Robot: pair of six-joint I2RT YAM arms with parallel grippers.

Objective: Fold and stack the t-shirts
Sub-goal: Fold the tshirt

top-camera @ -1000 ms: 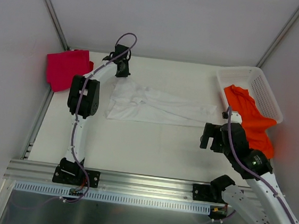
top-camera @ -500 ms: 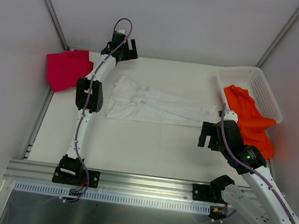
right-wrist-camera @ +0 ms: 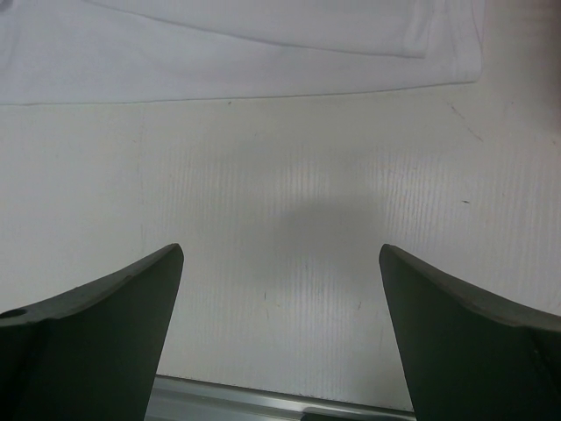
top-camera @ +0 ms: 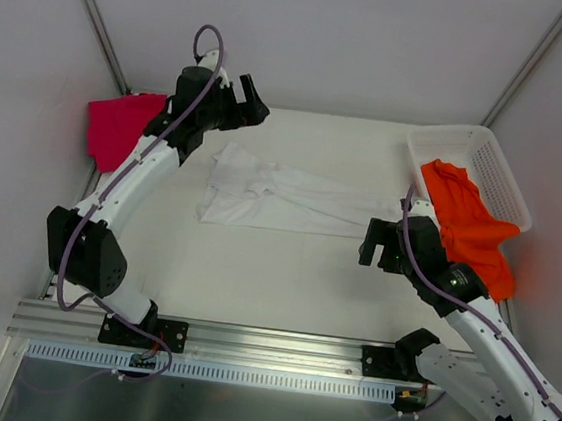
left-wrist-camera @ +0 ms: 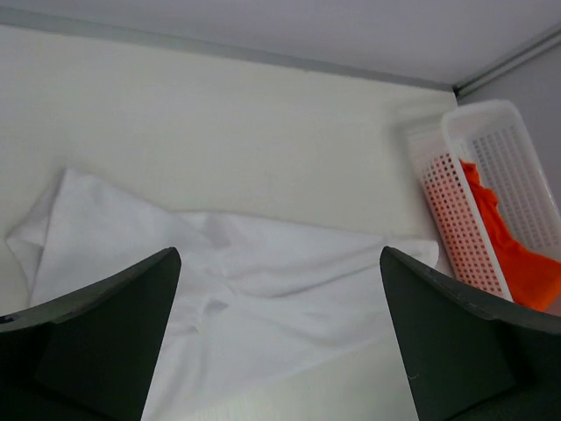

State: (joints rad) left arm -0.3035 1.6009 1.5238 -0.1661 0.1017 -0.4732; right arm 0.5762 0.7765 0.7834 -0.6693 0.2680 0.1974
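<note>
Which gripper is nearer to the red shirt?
Left. The left gripper hangs to the right of the red shirt, at the far edge; the right gripper is across the table, near the right end of the white shirt.

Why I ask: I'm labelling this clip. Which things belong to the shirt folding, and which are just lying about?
For the job: white shirt, red shirt, orange shirt.
Lying about: basket under part of the orange shirt; table.
</note>
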